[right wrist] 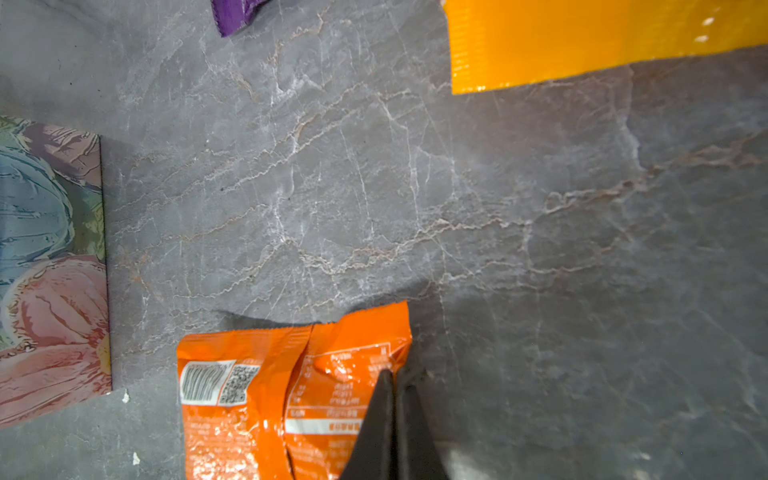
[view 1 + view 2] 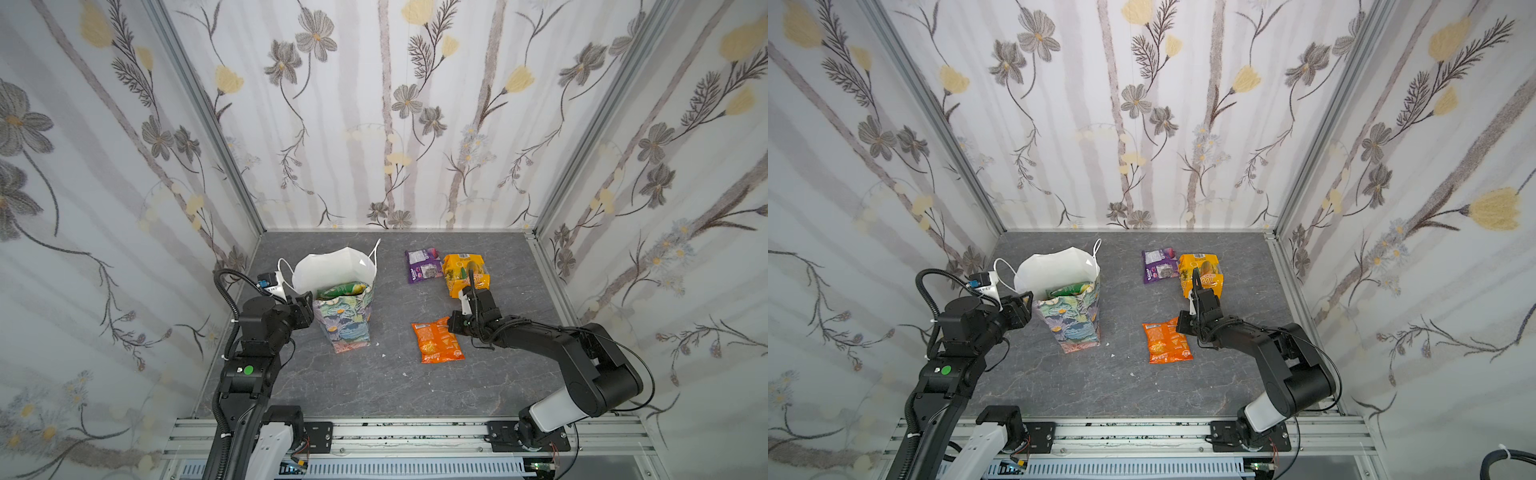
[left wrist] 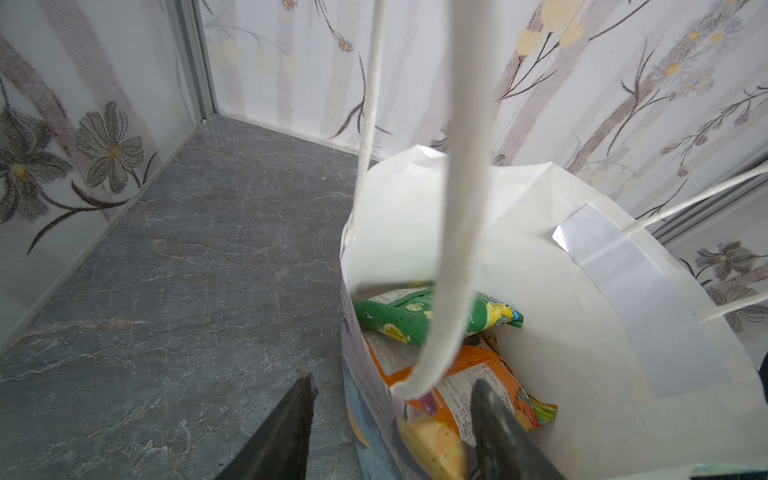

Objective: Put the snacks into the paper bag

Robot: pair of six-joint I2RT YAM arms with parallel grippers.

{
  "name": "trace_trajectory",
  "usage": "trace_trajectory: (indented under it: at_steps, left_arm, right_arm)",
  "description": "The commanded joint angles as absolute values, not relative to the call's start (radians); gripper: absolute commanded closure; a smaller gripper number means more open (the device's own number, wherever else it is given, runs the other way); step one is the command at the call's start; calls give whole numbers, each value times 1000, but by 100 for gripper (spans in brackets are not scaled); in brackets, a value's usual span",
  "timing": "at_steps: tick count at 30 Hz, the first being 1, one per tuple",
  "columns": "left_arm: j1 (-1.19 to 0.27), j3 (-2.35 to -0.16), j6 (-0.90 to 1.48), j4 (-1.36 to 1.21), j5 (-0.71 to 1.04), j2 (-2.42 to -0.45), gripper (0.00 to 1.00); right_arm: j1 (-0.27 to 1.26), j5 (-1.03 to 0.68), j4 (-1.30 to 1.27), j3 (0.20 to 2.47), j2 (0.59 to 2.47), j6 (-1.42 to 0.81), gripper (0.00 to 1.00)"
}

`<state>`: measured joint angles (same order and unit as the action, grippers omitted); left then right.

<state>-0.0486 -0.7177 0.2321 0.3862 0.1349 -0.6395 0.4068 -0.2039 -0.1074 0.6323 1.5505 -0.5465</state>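
Note:
The floral paper bag (image 2: 345, 324) (image 2: 1073, 324) stands open left of centre. A green snack (image 3: 415, 316) and an orange one (image 3: 478, 365) lie inside it. My left gripper (image 2: 305, 301) (image 3: 395, 380) is open and straddles the bag's near wall, one finger outside and one inside. An orange snack packet (image 2: 436, 340) (image 1: 249, 395) lies flat on the table. On that packet's right upper corner my right gripper (image 2: 449, 322) (image 1: 392, 376) is shut. A yellow packet (image 2: 463, 270) and a purple packet (image 2: 424, 266) lie farther back.
The bag's white cord handle (image 3: 469, 166) hangs in front of the left wrist camera. Flowered walls (image 2: 395, 124) close in the grey stone table (image 2: 374, 382) at the back and both sides. A metal rail (image 2: 415, 432) runs along the front.

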Motion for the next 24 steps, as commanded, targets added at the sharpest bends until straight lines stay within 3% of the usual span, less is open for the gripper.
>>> trace_trajectory:
  at_steps: [1, 24]
  left_arm:
    - [-49, -717, 221, 370, 138, -638, 40]
    - [-48, -717, 221, 370, 134, -631, 41]
  right_arm:
    - [408, -213, -120, 645, 1541, -551, 100]
    - [420, -325, -1, 785, 1245, -519, 100]
